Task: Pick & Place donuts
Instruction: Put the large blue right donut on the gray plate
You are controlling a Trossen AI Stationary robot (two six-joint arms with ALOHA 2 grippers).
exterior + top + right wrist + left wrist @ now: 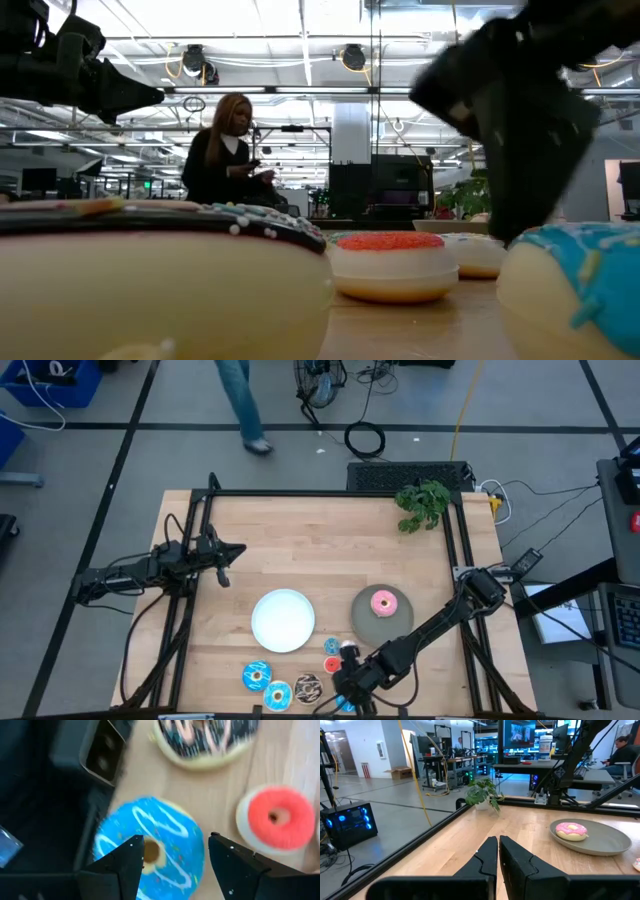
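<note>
- Right pincer (172, 857) spread open just over a blue-iced donut (160, 845), apparently straddling without touching it.
- Left pincer (498, 851) closed, empty, well apart.

My fingers (490, 865): two dark, pressed together, nothing between them, held high over the table.
Table (470, 832): pale wood-block top, dark rail along its edge.
Grey plate (600, 842): round, shallow, lying on the table ahead of me.
Pink donut (571, 831): pink-iced ring on a pale base, resting flat in the grey plate toward one side.
Small leafy plant (482, 794): green, at the table's far corner.
Dark arm (572, 755): slanting up beyond the plate.
Computer case (350, 822): black, blue lights, on the floor beside the table.
Seated person (622, 752): at a desk in the background.
</note>
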